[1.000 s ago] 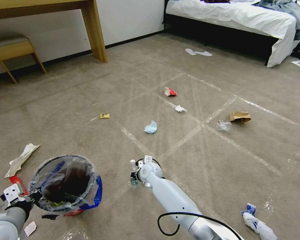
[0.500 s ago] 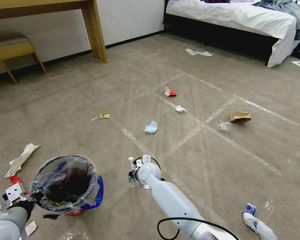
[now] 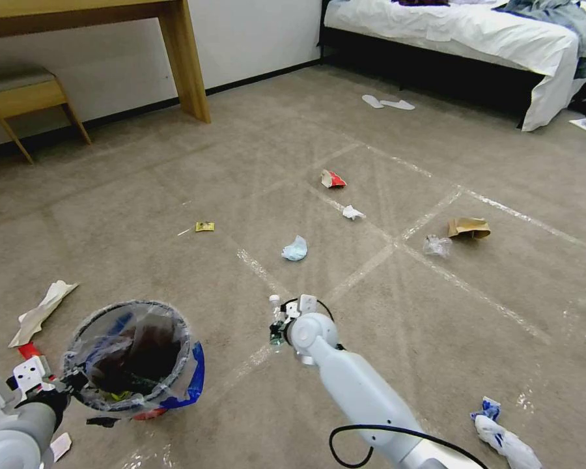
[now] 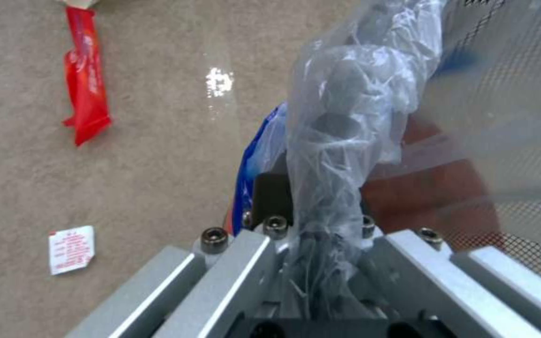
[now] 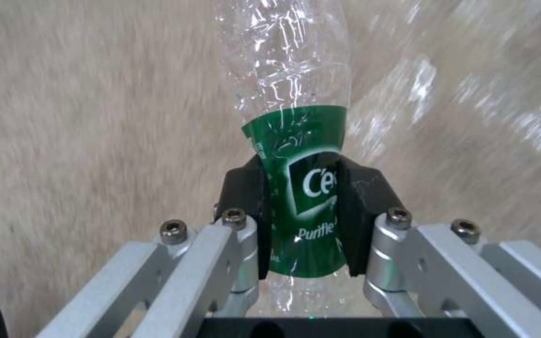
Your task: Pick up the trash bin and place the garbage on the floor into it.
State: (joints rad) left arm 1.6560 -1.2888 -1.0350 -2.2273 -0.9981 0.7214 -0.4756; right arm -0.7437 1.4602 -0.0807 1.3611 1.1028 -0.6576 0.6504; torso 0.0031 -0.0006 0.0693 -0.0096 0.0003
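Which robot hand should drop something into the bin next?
Probably the right hand: it is shut on the clear bottle, beside the trash bin. The left hand is busy gripping the bin's plastic-lined rim.

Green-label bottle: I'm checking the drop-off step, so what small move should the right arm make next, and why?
Probably swing the right gripper toward the robot's left until it is over the trash bin. Its pads are shut on the bottle at the label, so the grasp looks done, and the left gripper holds the bin's lined rim with the mouth open upward beside it.
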